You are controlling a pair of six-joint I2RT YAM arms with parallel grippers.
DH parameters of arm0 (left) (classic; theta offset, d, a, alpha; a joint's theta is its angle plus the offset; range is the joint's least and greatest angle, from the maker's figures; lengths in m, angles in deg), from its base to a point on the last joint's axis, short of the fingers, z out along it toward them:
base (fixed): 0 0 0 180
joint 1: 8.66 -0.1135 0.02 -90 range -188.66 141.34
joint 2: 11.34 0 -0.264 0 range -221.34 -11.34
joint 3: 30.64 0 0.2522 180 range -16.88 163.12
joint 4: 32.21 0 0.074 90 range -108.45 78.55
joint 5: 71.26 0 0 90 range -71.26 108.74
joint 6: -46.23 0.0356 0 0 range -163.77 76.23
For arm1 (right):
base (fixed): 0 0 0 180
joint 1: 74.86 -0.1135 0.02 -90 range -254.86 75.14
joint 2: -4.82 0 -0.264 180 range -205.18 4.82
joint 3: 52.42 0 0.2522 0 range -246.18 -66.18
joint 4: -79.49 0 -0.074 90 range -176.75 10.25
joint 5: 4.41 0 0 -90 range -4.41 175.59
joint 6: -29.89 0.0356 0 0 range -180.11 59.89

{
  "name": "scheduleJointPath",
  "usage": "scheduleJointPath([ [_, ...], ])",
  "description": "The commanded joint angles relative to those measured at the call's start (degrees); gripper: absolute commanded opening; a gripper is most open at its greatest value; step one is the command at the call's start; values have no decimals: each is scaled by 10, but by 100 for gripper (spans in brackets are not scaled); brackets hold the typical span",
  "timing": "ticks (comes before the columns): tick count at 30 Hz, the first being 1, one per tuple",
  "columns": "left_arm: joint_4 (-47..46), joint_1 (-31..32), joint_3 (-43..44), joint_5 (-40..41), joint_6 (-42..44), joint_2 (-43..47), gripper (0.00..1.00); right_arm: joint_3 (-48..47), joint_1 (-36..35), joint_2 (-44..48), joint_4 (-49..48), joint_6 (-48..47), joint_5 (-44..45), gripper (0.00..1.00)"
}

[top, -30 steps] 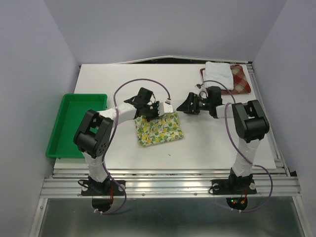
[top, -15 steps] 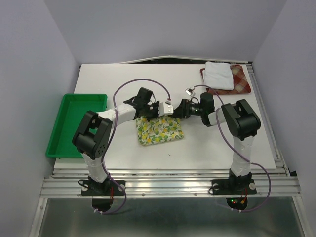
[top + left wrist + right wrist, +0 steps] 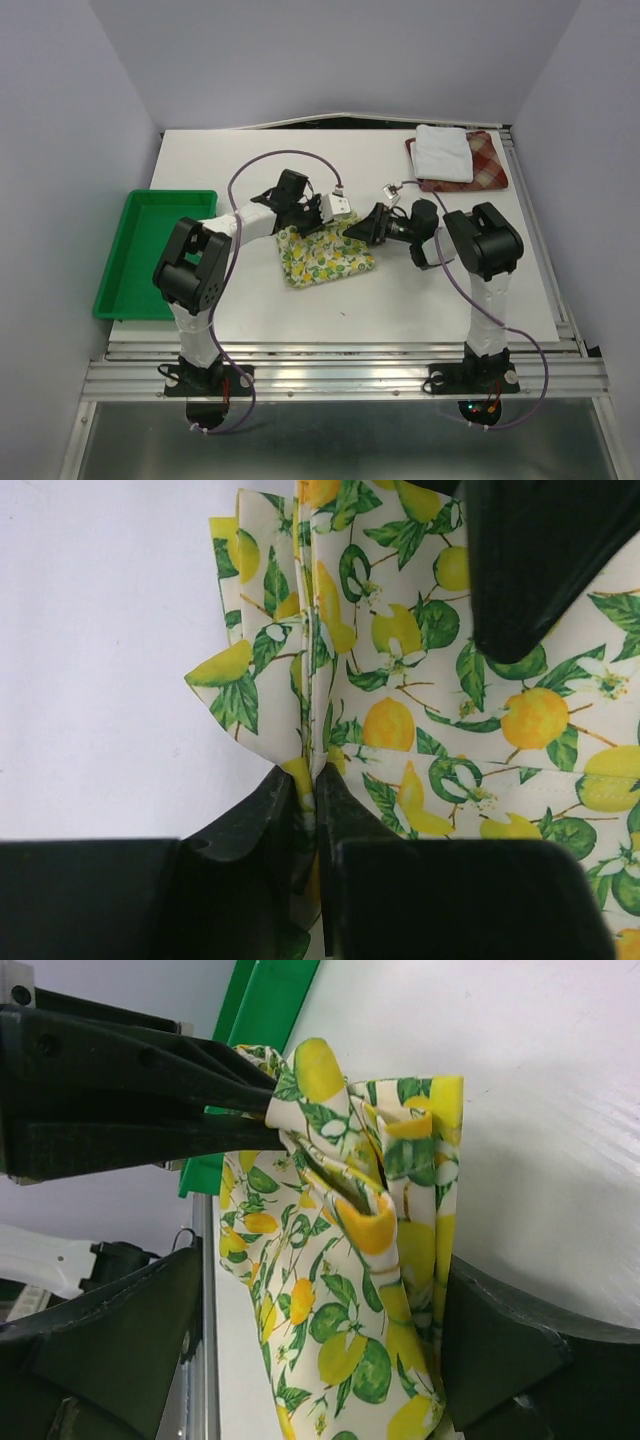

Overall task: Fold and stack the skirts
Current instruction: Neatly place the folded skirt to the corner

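The print skirt [image 3: 325, 258] lies in the middle of the bench [image 3: 230, 160], its far edge gathered up between the two arms. The left fingers [image 3: 250, 815] are clenched on a thin bunch of pleats at that edge. Only the tips bite, so a layer could slide out under any pull. The right fingers [image 3: 495, 1355] stand released, one on each side of the same bunch and just beside the left's. Closing there risks knocking the left's tips or catching only the outer layers, and the fold would come out crooked. The white skirt [image 3: 443, 150] sits on the plaid skirt [image 3: 490, 165] at the far right, well apart — a risky carry for a weak grip.
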Motion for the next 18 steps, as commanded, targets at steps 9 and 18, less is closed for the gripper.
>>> scheduleJointPath([
  [9,-18,-20,48,-22,-57,-11,0,35,-23,-40,25,60,89,82],
  [18,-23,-32,53,-38,-78,-12,0,28,-23,7,209,-4,223,84],
])
